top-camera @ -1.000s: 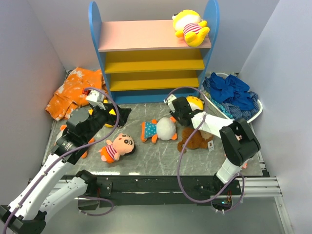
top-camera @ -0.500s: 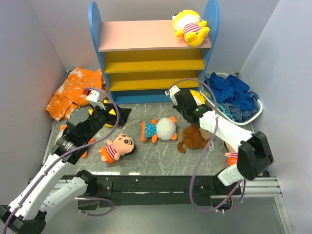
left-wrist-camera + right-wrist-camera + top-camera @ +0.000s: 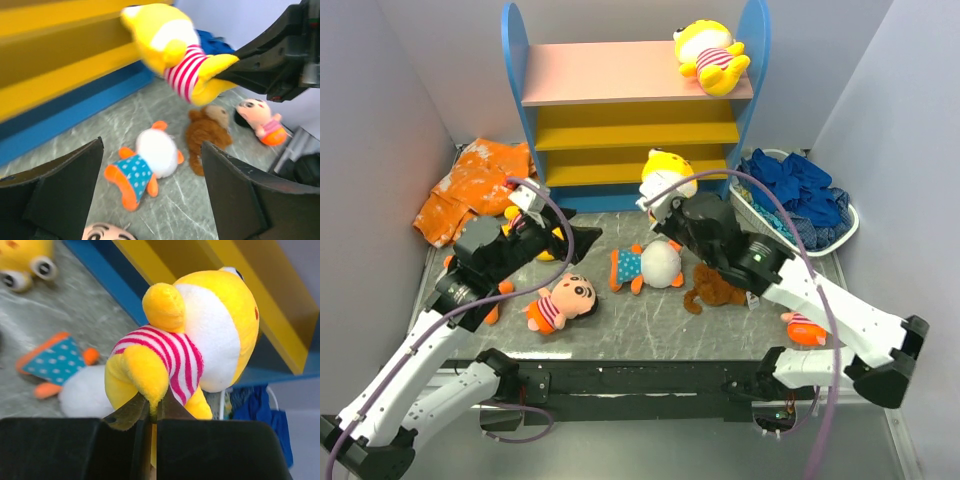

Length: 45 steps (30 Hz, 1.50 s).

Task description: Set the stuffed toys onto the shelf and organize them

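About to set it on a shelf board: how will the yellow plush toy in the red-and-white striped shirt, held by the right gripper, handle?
Probably soft and squashy: the right gripper squeezes one leg of the yellow striped-shirt plush toy nearly flat. Likely light, since that small pinch carries it whole. Its big round head may topple it on release.

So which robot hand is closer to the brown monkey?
The right. The right gripper, holding a yellow striped toy, is just past the brown monkey toward the shelf. The left gripper is farther away, across the dotted-shirt toy from it.
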Tool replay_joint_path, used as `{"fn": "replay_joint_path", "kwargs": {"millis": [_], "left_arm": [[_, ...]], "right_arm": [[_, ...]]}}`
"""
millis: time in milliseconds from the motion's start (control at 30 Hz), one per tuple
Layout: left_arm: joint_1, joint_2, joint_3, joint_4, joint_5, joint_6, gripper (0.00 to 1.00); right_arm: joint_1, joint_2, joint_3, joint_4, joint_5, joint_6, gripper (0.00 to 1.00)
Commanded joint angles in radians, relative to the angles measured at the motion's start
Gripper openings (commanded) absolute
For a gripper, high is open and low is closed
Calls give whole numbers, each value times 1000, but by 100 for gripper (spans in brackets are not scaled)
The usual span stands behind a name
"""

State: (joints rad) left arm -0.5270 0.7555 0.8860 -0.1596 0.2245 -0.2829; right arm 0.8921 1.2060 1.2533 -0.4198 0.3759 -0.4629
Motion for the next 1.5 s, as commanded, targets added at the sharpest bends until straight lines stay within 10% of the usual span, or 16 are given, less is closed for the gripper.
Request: {"fn": "replay_joint_path", "kwargs": {"millis": [0, 700, 1133, 1300, 1467], "left_arm": [[-4, 36, 111, 71, 170, 105, 84], [-39, 191, 263, 212, 319, 240, 88], [-220, 321, 340, 203, 89, 406, 77], [-248, 347, 343, 207, 35, 456, 24], [-251, 335, 314, 264, 30, 439, 1]], "right_arm": [[70, -86, 60, 64, -63, -26, 0], [166, -65, 199, 95, -81, -37, 0], [168, -57, 210, 104, -89, -3, 0], [166, -68, 202, 116, -88, -2, 0], [166, -86, 184, 147, -71, 4, 20]]}}
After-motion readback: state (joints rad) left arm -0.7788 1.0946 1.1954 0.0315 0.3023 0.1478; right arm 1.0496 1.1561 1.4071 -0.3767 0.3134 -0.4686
